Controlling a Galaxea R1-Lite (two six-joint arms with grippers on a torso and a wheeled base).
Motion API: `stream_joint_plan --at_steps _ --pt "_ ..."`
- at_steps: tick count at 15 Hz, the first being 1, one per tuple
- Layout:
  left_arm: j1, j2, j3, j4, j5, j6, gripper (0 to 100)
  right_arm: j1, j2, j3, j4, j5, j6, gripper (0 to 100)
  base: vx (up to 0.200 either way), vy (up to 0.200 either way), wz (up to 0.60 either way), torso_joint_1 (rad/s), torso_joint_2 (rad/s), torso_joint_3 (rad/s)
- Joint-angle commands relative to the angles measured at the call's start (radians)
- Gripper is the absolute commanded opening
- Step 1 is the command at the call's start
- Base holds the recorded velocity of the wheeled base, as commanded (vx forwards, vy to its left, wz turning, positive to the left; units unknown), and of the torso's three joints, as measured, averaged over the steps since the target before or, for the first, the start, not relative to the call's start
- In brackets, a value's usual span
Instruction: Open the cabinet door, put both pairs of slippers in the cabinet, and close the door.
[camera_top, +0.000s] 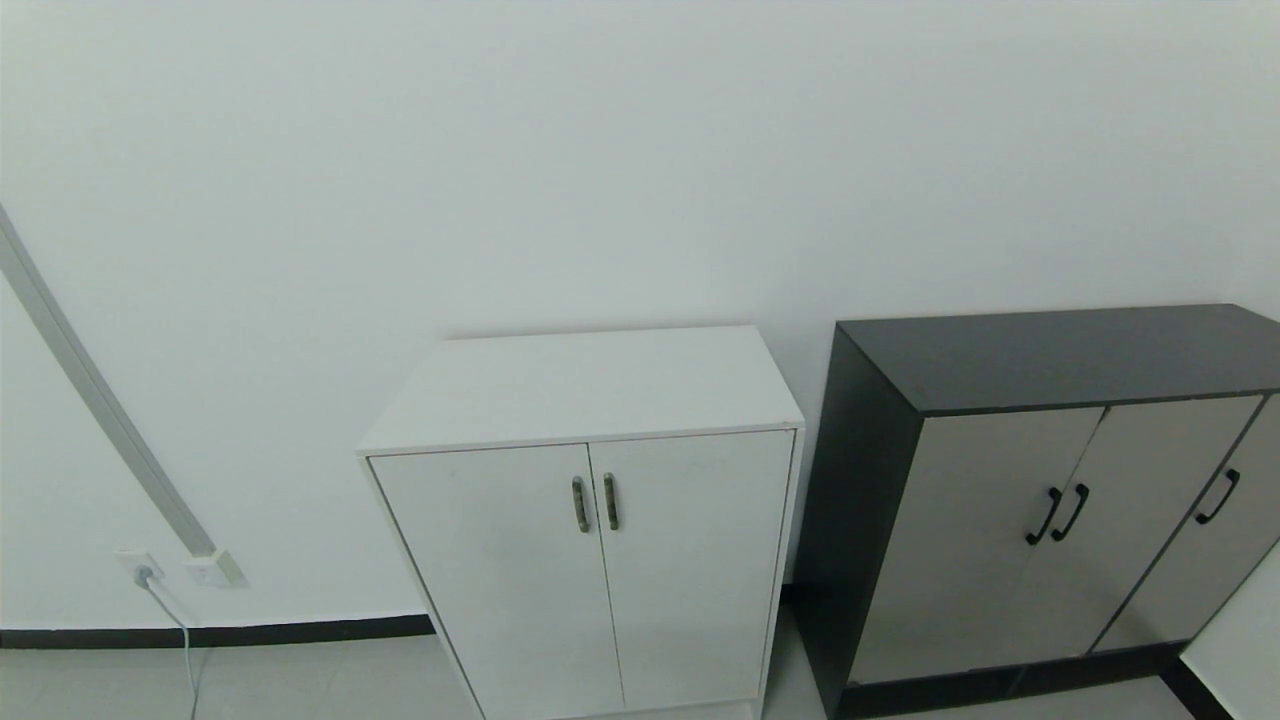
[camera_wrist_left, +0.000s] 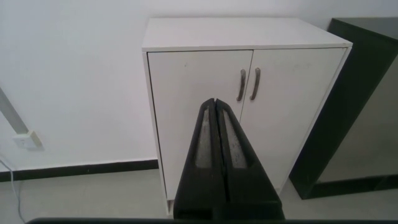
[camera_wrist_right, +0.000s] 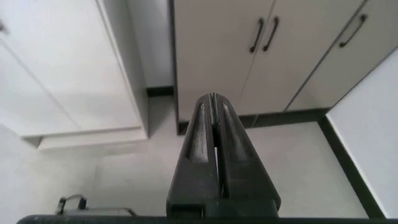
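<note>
A white two-door cabinet stands against the wall with both doors closed and two metal handles at the centre seam. In the left wrist view my left gripper is shut and empty, held in front of the white cabinet, level with its left door and short of its handles. My right gripper is shut and empty too, hanging above the floor in front of the left door of a dark cabinet.
A black cabinet with grey doors and black handles stands to the right of the white one. A wall socket with a plugged cable and a slanted conduit are at the left. Grey floor lies in front.
</note>
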Motion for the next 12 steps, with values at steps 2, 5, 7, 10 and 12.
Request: stream_joint_plan --at_steps 2,5,7,10,12 --pt "0.000 0.001 0.000 -0.001 0.000 -0.001 0 0.030 -0.170 -0.002 0.004 0.020 0.002 0 0.000 0.000 0.00 0.000 0.00 0.000" --pt "0.000 0.001 0.000 0.001 0.002 -0.001 0 0.085 -0.244 -0.004 0.006 0.011 0.013 0 0.000 0.000 0.00 0.000 0.00 0.000" --pt "0.000 0.001 0.000 -0.001 0.009 -0.003 0 0.071 -0.277 -0.005 0.006 0.011 0.015 0 0.000 0.000 0.00 0.000 0.00 0.000" --pt "0.000 0.001 0.000 -0.001 0.016 -0.003 0 0.074 -0.293 -0.004 -0.002 -0.043 0.012 0 0.000 0.000 0.00 0.000 0.00 0.000" --pt "0.000 0.001 0.000 0.001 0.014 -0.003 0 0.082 -0.291 0.025 -0.014 0.058 0.081 0 0.000 0.000 0.00 0.000 0.00 0.000"
